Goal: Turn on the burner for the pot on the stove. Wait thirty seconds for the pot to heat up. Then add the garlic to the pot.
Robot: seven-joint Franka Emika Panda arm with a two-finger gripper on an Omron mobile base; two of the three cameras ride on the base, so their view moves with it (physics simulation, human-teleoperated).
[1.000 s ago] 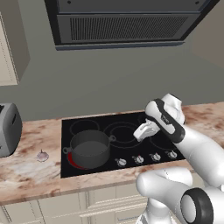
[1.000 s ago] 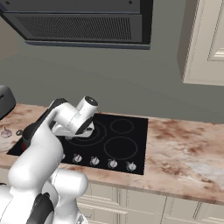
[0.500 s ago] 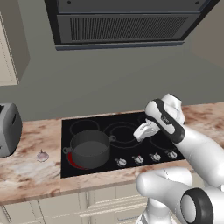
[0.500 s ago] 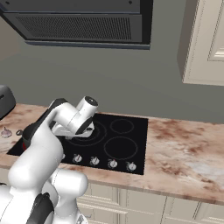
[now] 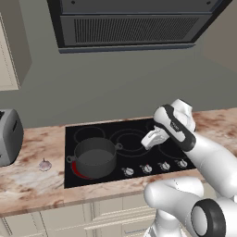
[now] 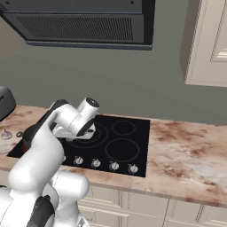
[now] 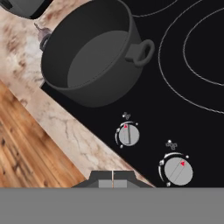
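toaster: grey box [image 5: 8,137] at the far left end of the table, nothing to do with the job
garlic: little pinkish bulb [image 5: 44,165] sitting on the table [image 5: 28,185], just left of the stove
pot: dark grey [image 5: 95,157], on the front-left zone, looks empty from the hand view
burner: red glow [image 5: 75,169] peeking out under the pot, so I'd say it's on
stove: black glass [image 5: 134,139], knob row [image 5: 152,167] along the front
pincer: shut tight, holding nothing [image 7: 113,183], hovering over the knobs
step: looks like the waiting bit
next move: swing left over the pot, open up, come down on the garlic
room: marbled stone top, grey wall, hood [image 5: 134,25] overhead, cream cabinets
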